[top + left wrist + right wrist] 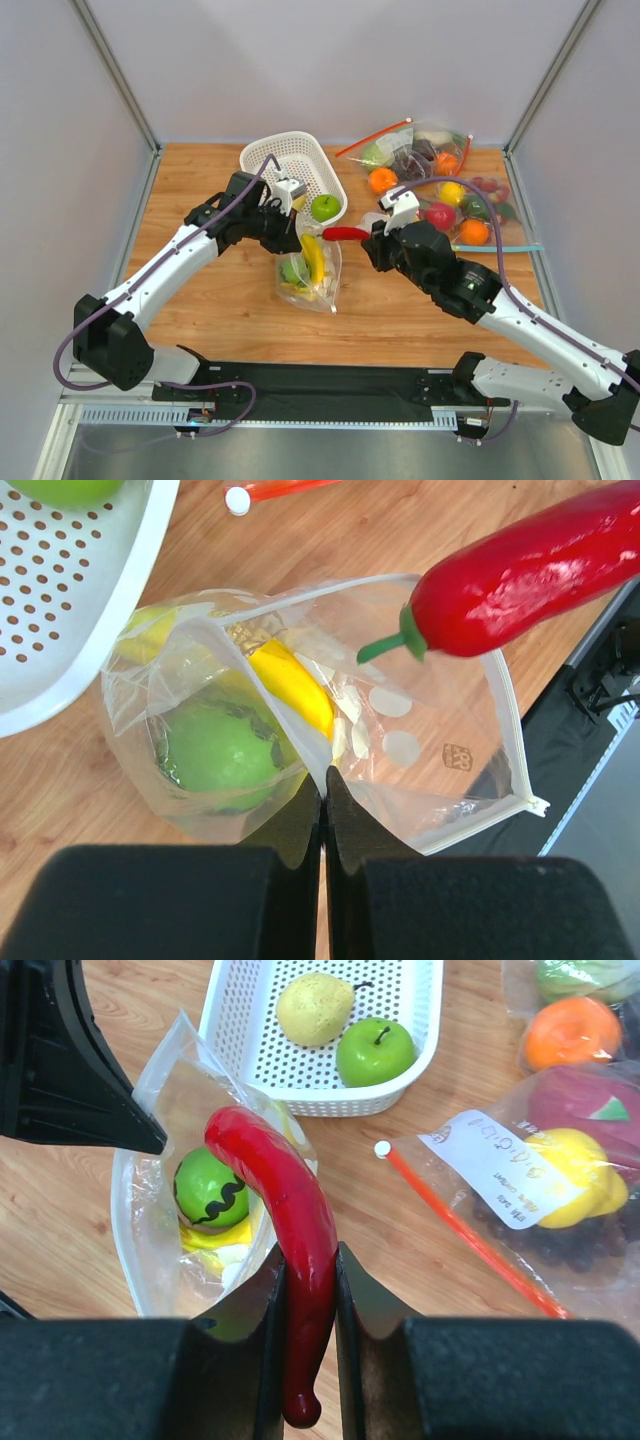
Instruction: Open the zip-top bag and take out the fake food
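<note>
Wooden tabletop (200, 300) between grey walls. Top view: zip-top bag (318, 285) sits mid-table, just in front of white basket (262, 152), with banana (314, 258) showing inside. The left gripper (292, 222) is at the bag's far edge. The right gripper (370, 238) is beside it, with the red chili pepper (345, 233) sticking out over the bag. One green apple (325, 207) lies in the basket, and other bags (440, 185) lie to the right. Left wrist view: the jaws are pressed together on a fold of dotted film at the rim, holding the mouth agape. Here it is plain that a second green apple (215, 755) lies under the banana. The chili hangs over the mouth; contact with the rim cannot be told. Right wrist view: the jaws pinch the chili near its pointed end, tip protruding. Only here does a yellowish pear-shaped fruit (313, 1007) show beside the basket apple. Judgement: the film is thin, limp and slippery, so it is best taken by the stiffer zip rim. The pieces look light, hard and glossy. The apple may roll, so grip it across its middle. The banana is easier taken across its narrow width.
</note>
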Robot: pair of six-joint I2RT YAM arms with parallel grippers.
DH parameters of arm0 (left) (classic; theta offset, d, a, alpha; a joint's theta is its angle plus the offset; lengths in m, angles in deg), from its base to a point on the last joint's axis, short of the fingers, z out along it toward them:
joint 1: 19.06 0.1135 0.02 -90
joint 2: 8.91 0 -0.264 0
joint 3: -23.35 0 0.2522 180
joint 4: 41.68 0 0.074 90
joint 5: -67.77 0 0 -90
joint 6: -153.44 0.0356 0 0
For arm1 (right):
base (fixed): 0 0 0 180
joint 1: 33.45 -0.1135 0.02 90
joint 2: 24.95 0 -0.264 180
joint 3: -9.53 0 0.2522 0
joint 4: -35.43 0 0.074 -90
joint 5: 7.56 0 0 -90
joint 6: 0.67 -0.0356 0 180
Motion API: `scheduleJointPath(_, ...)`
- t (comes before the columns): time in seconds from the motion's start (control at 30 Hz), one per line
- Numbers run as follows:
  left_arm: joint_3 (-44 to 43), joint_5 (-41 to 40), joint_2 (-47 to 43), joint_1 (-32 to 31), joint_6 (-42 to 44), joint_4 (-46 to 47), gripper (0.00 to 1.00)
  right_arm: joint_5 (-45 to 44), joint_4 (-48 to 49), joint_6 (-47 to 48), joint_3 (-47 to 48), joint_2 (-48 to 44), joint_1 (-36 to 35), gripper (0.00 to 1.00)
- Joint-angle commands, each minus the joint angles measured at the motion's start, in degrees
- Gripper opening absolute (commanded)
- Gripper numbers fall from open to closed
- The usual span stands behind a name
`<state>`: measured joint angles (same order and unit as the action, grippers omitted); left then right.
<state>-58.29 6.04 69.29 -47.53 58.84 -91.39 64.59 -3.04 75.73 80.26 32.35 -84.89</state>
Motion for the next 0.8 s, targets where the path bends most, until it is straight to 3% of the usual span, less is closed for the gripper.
scheduleJointPath(0.0, -1.7, 0.2, -0.6, -0.2, 0.5, 0.3, 0.0, -3.3, -2.9, 1.8, 1.6, -1.9, 0.6, 0.0)
scheduleJointPath(0.47, -1.9, 0.0, -0.9, -0.2, 0.7, 0.2, 0.0, 3.5, -2.6, 7.6, 8.6, -4.1, 16.7, 0.0)
scheduleJointPath(0.77, -2.0, 0.1, -1.6, -0.2, 0.8, 0.2, 0.0, 14.0, 5.7, 8.2, 13.8, 5.6, 27.8, 0.0)
